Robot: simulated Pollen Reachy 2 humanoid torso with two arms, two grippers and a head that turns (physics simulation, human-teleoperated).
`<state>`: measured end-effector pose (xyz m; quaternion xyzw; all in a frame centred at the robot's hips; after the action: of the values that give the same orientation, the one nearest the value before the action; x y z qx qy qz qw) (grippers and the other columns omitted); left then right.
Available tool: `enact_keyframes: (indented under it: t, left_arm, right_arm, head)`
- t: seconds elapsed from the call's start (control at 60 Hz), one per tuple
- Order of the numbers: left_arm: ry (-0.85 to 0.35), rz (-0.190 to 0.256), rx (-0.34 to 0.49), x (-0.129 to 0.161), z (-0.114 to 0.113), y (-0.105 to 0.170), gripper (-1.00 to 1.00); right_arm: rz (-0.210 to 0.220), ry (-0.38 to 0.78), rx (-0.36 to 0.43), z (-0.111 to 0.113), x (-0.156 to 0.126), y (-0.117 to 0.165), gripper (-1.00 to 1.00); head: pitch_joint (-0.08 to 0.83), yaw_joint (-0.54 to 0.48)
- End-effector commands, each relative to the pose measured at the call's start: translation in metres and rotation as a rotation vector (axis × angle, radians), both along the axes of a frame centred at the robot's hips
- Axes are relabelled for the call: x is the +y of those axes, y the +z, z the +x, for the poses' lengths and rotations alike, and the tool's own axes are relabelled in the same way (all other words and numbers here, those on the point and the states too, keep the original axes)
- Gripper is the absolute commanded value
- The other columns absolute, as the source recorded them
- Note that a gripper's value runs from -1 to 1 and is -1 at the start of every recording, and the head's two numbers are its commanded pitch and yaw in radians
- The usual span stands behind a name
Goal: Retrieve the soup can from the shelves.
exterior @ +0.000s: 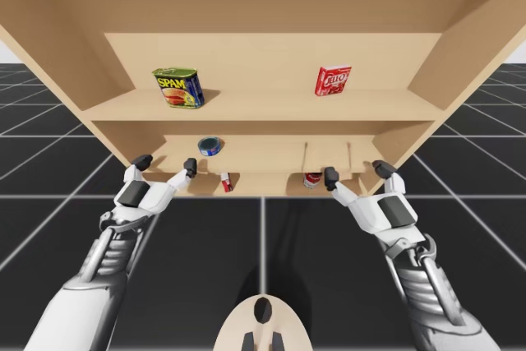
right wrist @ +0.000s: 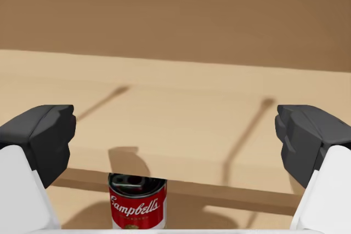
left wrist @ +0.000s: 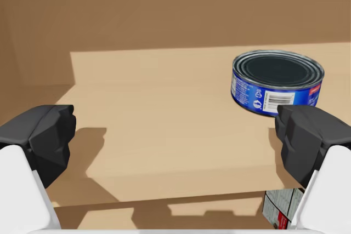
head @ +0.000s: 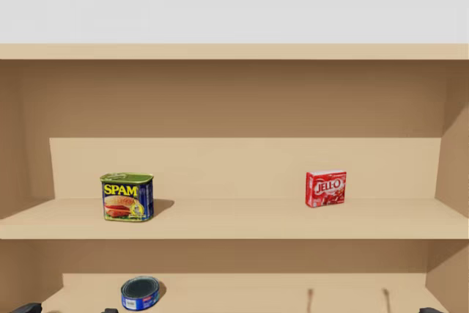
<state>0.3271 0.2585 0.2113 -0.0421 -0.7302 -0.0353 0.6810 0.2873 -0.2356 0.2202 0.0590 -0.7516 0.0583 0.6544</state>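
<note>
The soup can (right wrist: 137, 201), red and white, stands upright on the lowest shelf, under the front edge of the middle shelf board (right wrist: 181, 108). In the high view the soup can (exterior: 311, 179) is just left of my right gripper (exterior: 357, 172). My right gripper (right wrist: 175, 135) is open and empty, level with the middle board, with the can below and slightly to its left. My left gripper (exterior: 167, 166) is open and empty too, in front of the middle shelf. A flat blue can (left wrist: 276, 82) lies ahead of my left gripper (left wrist: 175, 135), toward its right finger.
A green and yellow tin (exterior: 178, 88) and a red box (exterior: 333, 80) stand on the upper shelf (exterior: 263, 106). A small red and white box (exterior: 225, 182) sits on the lowest shelf, left of the soup can. Slanted side walls close in the shelves.
</note>
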Motion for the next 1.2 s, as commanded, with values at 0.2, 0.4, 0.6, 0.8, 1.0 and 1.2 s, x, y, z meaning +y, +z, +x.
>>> enact_keyframes:
  t: [0.2,0.4,0.6,0.8,1.0,1.2]
  left_arm:
    - [0.003,-0.001,-0.003,0.0,-0.001,0.0,-1.0]
    - [0.003,0.012,-0.037,0.0,-0.004,0.003,-1.0]
    - [-0.003,0.033,-0.079,-0.005,-0.01,0.007,-1.0]
    - [-0.014,0.058,-0.106,-0.011,-0.017,0.01,-1.0]
    - [-0.024,0.06,-0.12,-0.014,-0.022,0.012,-1.0]
    - [-0.031,0.057,-0.127,-0.015,-0.023,0.012,-1.0]
  right_arm:
    - [0.014,0.003,0.007,-0.003,0.002,0.003,-1.0]
    - [0.02,-0.027,0.011,0.0,0.0,0.001,-1.0]
    - [0.015,-0.027,0.017,0.001,0.0,-0.002,-1.0]
    - [-0.004,-0.028,0.026,0.004,0.001,-0.006,-1.0]
    - [-0.006,-0.032,0.018,0.003,0.001,-0.005,-1.0]
    - [-0.01,-0.019,0.019,-0.001,0.005,-0.003,-1.0]
  head:
    - [0.041,0.0]
    - [0.185,-0.01]
    - [0.315,-0.03]
    - [0.467,-0.11]
    - [0.565,-0.2]
    - [0.598,-0.25]
